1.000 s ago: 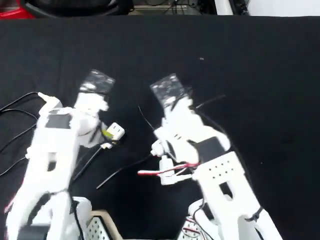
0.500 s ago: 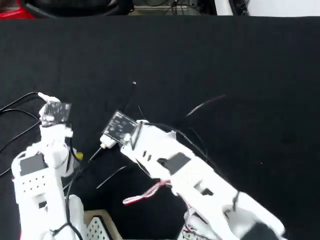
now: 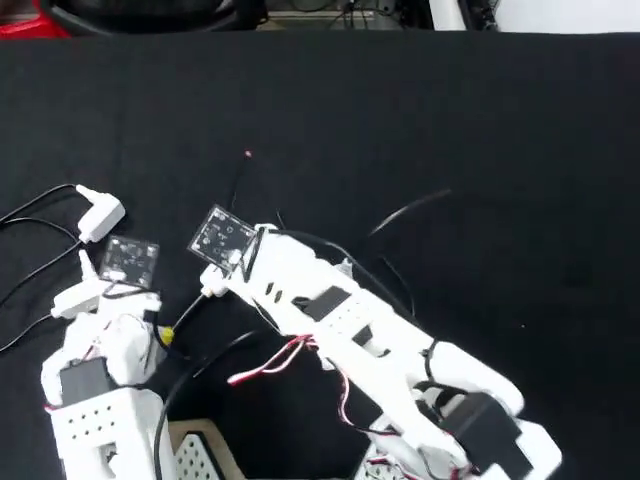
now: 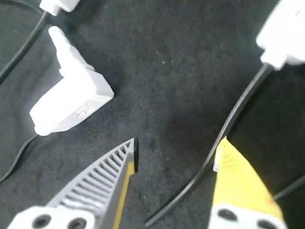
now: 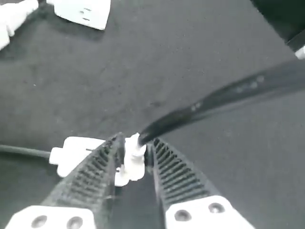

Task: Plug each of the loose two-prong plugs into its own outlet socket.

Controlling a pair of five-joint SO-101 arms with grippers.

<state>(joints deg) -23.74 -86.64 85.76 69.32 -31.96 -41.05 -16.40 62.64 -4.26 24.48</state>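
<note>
Plug (image 5: 128,164) sits clamped between the tips of the right pincer (image 5: 135,142) — the left pincer (image 4: 177,142) gapes wide.

Table covered by a black cloth (image 3: 520,130), lightly flecked with pale lint. Beyond its far edge: a red object (image 3: 18,24) at the left corner, dark cables (image 3: 350,12) near the middle, and a white surface (image 3: 570,14) to the right.
</note>
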